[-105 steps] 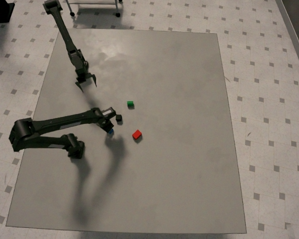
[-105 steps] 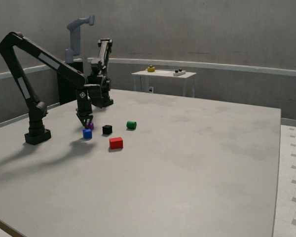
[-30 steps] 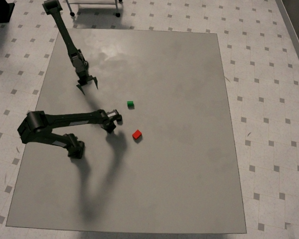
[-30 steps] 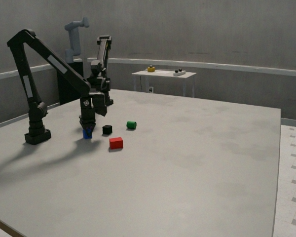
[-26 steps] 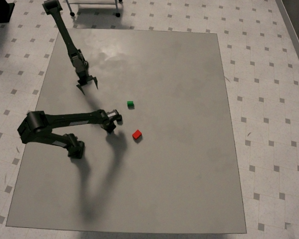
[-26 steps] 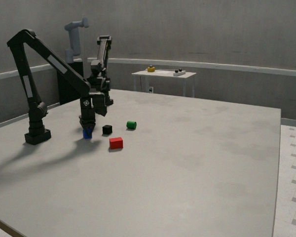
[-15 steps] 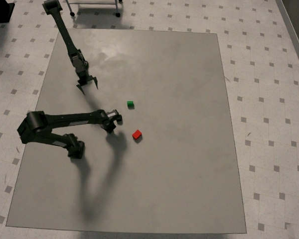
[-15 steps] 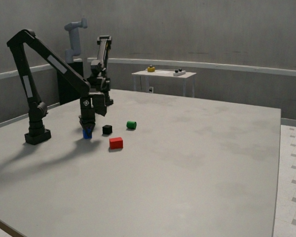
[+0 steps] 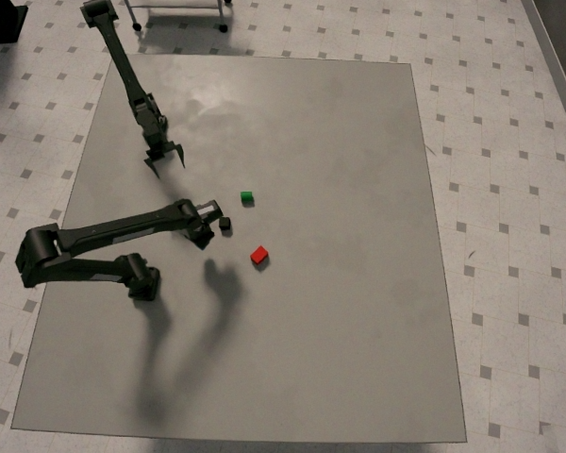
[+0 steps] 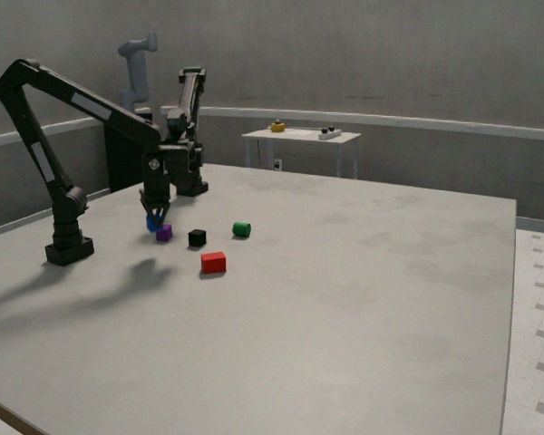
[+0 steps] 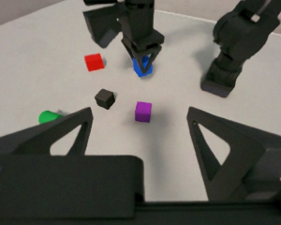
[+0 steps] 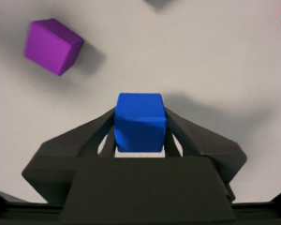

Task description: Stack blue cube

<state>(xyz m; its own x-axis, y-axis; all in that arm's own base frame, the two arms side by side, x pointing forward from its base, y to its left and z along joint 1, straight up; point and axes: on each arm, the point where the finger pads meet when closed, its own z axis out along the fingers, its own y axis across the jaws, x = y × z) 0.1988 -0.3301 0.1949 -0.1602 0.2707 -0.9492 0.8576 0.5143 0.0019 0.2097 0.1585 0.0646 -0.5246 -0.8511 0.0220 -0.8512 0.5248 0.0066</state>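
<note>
My right gripper (image 12: 140, 112) is shut on the blue cube (image 12: 140, 122) and holds it a little above the table. In the exterior view the blue cube (image 10: 152, 223) hangs between the fingers of the right gripper (image 10: 155, 218), just left of the purple cube (image 10: 164, 232). The purple cube (image 12: 52, 39) rests on the table, apart from the blue one and tilted in yaw. My left gripper (image 9: 166, 163) is open and empty, raised farther back on the table. Its wrist view shows the purple cube (image 11: 143, 112) and the blue cube (image 11: 139, 69). In the overhead view my right arm hides both cubes.
A black cube (image 10: 197, 237), a green cylinder (image 10: 241, 228) and a red block (image 10: 213, 262) lie on the table to the right of the purple cube. The right arm's base (image 10: 69, 247) stands to the left. A side table (image 10: 302, 135) stands beyond the table.
</note>
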